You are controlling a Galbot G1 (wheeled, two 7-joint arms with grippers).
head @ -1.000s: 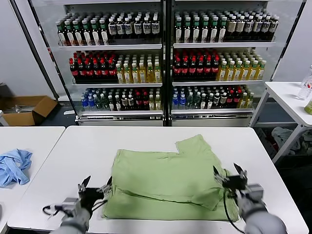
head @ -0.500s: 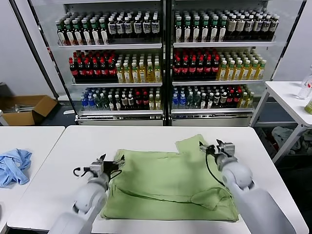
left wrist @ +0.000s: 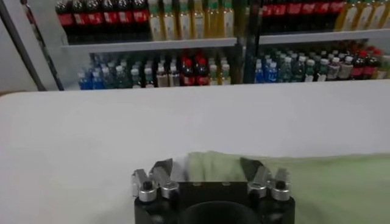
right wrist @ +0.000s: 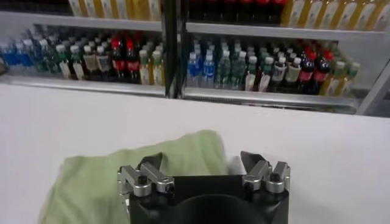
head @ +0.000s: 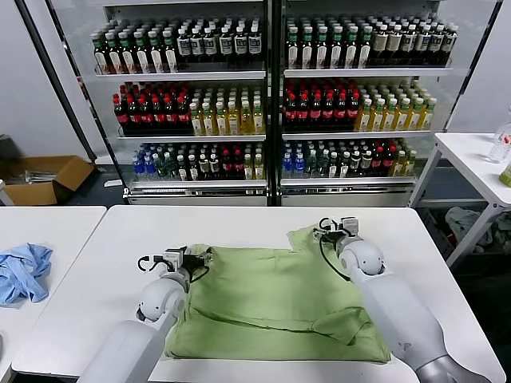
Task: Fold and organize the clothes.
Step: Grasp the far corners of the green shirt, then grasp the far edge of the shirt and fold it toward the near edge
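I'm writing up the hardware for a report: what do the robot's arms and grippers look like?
Both arms have smooth, rounded light-grey shells. The left gripper and right gripper are black blocks, each with two short angled fingers, dark with silvery metal mounts and visible screws, as the wrist views show. A thin black cable loops loose beside each wrist. Small markings are visible, but no sleeves.

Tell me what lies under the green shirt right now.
The green shirt lies on the white table, folded over itself. Both grippers, left and right, hover open at its far corners. Anything beneath is covered.
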